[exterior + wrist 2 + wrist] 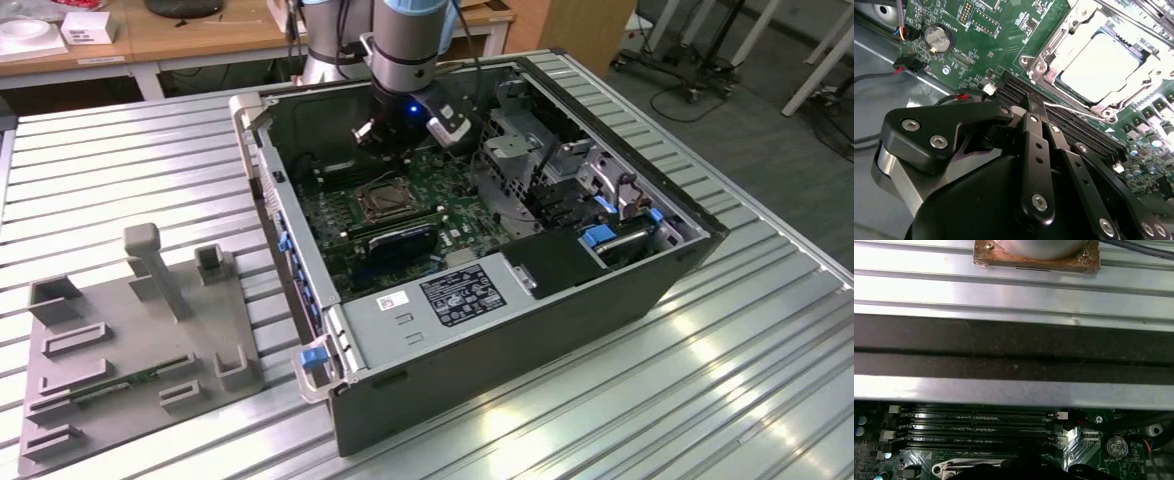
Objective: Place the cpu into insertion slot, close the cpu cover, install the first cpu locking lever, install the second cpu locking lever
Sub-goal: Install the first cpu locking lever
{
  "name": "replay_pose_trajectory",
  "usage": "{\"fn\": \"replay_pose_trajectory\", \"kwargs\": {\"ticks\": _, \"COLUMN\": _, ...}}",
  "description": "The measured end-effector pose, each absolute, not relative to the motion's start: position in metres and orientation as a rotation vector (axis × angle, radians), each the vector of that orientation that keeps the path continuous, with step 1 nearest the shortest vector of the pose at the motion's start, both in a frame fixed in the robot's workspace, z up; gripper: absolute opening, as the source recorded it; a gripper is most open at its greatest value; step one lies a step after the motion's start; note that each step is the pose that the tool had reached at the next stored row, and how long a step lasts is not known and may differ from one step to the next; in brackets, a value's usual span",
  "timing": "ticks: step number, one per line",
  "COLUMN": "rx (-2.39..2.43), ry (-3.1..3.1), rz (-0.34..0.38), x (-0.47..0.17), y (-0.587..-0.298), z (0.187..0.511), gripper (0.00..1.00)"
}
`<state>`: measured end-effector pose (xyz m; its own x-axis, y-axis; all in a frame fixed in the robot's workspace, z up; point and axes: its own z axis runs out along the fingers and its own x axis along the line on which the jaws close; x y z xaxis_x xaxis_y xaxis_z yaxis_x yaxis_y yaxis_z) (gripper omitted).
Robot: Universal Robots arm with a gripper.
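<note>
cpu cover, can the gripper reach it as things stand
Probably yes: the gripper hangs over the memory slots right beside the cpu cover, with nothing between them.

In the exterior view an open case (561,335) lies on a slatted table (747,400), with a grey fixture (127,345) at its 8 o'clock. The second wrist view shows a coin battery (937,38), the first wrist view memory slots (974,429).

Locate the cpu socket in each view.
Exterior view: socket, middle of the green board.
Second wrist view: socket just past the memory slots.
First wrist view: its silver edge, bordering the memory slots.
Shared landmark: the memory slots, in both wrist views.
</note>
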<state>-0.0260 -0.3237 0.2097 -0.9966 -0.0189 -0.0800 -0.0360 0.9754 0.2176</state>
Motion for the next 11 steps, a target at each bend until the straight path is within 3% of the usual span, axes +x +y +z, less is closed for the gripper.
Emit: {"fn": "replay_pose_trajectory", "kwargs": {"ticks": 11, "rx": -0.029, "ry": 3.045, "rz": 0.336, "x": -0.0233, "y": -0.3224, "z": 0.2059, "gripper": 0.11}}
